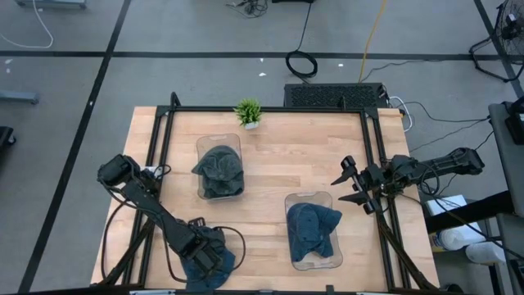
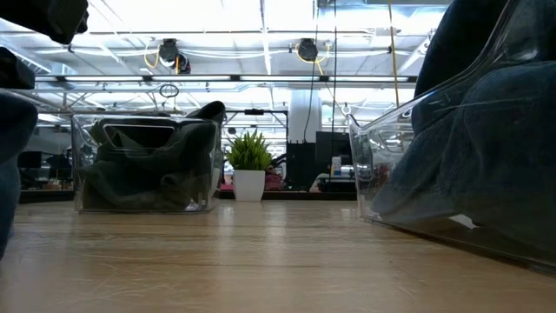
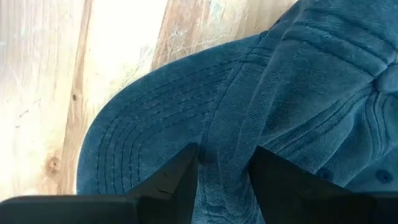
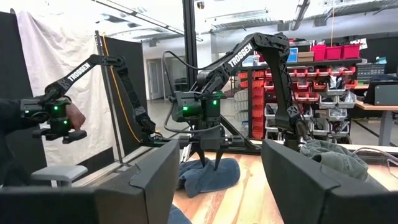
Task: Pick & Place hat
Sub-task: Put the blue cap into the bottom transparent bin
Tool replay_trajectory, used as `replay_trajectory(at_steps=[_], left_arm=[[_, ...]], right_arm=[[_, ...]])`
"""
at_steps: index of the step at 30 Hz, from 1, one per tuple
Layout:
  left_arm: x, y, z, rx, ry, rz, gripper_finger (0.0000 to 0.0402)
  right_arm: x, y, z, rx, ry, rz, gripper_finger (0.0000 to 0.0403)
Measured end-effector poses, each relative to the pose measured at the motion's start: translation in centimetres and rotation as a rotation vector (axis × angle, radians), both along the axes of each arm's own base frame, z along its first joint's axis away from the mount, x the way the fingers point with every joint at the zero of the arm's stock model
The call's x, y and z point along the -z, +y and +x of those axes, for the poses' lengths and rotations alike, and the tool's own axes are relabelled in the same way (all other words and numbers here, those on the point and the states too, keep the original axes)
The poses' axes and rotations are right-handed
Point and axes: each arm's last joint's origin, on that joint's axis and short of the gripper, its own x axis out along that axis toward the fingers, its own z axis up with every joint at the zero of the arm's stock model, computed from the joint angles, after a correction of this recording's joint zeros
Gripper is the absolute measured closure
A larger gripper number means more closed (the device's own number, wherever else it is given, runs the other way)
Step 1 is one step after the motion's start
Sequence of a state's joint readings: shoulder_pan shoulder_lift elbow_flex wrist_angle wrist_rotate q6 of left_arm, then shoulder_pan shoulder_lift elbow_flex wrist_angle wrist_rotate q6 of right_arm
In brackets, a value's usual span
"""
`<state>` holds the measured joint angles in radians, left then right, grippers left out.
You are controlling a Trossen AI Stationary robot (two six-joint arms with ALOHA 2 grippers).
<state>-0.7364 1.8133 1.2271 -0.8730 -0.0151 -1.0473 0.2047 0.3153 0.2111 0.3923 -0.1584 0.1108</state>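
Observation:
A blue corduroy hat (image 1: pixel 216 269) lies on the table near its near edge, left of the middle. My left gripper (image 1: pixel 205 254) stands over it, pointing down, part open around a fold of the hat (image 3: pixel 155 106). The right wrist view shows the same gripper (image 4: pixel 210 163) on the hat (image 4: pixel 208 177). My right gripper (image 1: pixel 352 187) waits open at the table's right edge, touching nothing. Two clear bins each hold another hat: a dark grey one (image 1: pixel 219 170) and a blue one (image 1: pixel 313 231). My left gripper has its two fingers open around a raised fold of the hat's cloth (image 3: pixel 227 124) where the brim meets the crown. It comes from above, pointing down. The hat rests on the table, its brim (image 3: pixel 130 137) flat on the wood.
A clear bin (image 1: pixel 219 141) stands left of centre toward the far side, a second bin (image 1: pixel 309 197) right of centre toward the near side. A small potted plant (image 1: pixel 248 112) sits at the far edge. A black frame borders the table. A person's hand (image 4: pixel 74 115) shows beyond the table.

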Motion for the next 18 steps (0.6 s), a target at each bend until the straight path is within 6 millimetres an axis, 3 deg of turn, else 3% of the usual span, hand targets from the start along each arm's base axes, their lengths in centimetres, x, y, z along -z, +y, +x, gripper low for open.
replay_trajectory(at_steps=[18], left_arm=[[-0.07,-0.41,0.48,0.099,-0.060,-0.029,0.0254]], right_arm=[[0.00,0.00,0.00,0.000,0.000,0.000,0.0190]])
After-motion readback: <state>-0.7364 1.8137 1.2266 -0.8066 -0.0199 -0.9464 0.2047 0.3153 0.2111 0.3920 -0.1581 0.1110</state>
